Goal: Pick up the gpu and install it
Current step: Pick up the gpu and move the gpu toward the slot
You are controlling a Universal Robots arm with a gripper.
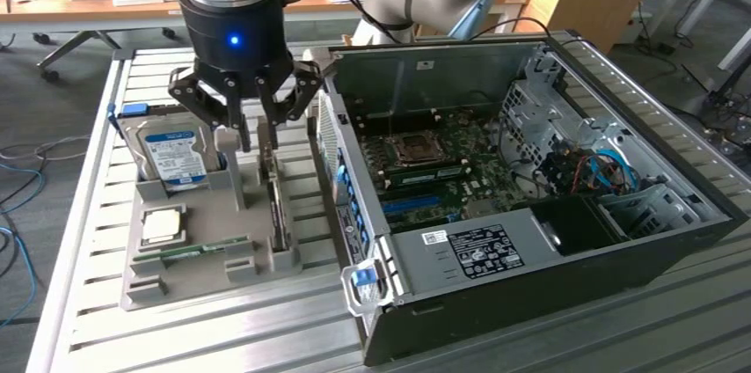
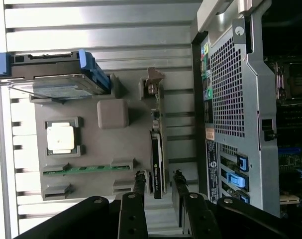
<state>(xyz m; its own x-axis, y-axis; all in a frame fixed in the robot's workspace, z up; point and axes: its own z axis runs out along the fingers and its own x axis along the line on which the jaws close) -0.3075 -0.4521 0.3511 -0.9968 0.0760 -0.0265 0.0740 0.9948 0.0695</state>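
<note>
Foreground: a table (image 1: 176,338) of ribbed aluminium slats carries all parts. On the exterior view's right lies an open black computer case (image 1: 564,285), side panel off. Its near end holds a boxy metal power supply (image 1: 470,254) with a white label, and a blue plastic latch (image 1: 364,281) sits at the near corner.

On the exterior view's left, just beside the case, is a matte grey moulded holder (image 1: 211,254) with slots and pockets. Its nearer part seats a square silver processor (image 1: 162,225) lying flat and a narrow green RAM stick (image 1: 188,252) in a slot.

Middle: the gpu (image 1: 278,206) stands on edge in the holder's slot nearest the case. It is a thin card with a dark face, and its long axis runs away from the viewer. The case's perforated metal rear panel (image 2: 230,89) rises close along one side of it. A grey block (image 2: 112,113) of the holder stands on the other side.

The gripper (image 1: 259,146) is lowered over the card's far end. The black linkage fingers (image 2: 140,180) stand apart, one on each side of the card; whether they touch it cannot be told.

Beyond the processor, a silver hard drive (image 1: 174,157) with a blue-white label stands upright in blue brackets. Inside the case lie a green motherboard (image 1: 452,188) and its square metal socket (image 1: 417,149).

Background: the silver-and-black arm (image 1: 231,3) shows a small blue light. Loose cables (image 1: 18,171) lie on the floor.
</note>
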